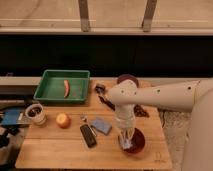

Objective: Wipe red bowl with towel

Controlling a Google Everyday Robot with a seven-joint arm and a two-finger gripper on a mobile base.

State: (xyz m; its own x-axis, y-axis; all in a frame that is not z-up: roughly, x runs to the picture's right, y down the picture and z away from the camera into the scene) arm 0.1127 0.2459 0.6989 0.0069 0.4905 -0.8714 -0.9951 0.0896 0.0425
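The long white robot arm (165, 96) reaches in from the right over the pale wooden table (55, 150) and turns straight down above the round reddish-brown bowl (137, 142), which sits near the table's front right corner. The green rectangular plastic tray (50, 92) holding an orange-red carrot-like piece (66, 88) stands at the back left, well apart from the work. Behind the arm's elbow the darker purple bowl (128, 78) shows at the back edge. A flat blue-grey rectangular pad (102, 125) and a dark oblong remote-like object (88, 135) lie just left of the red bowl, an orange round fruit (63, 120) further left, and a small white cup with dark contents (35, 113) near the left edge. The gripper (126, 141) is above the red bowl, and the small pale grey-blue cloth towel (128, 145) appears pinched in its clenched fingers against the bowl's inner left side, though the view here is too soft to be sure of the pinch. The wiping step looks to be under way. The next move calls for sweeping the towel around the inner wall with light downward pressure, so the bowl does not slide toward the table edge.
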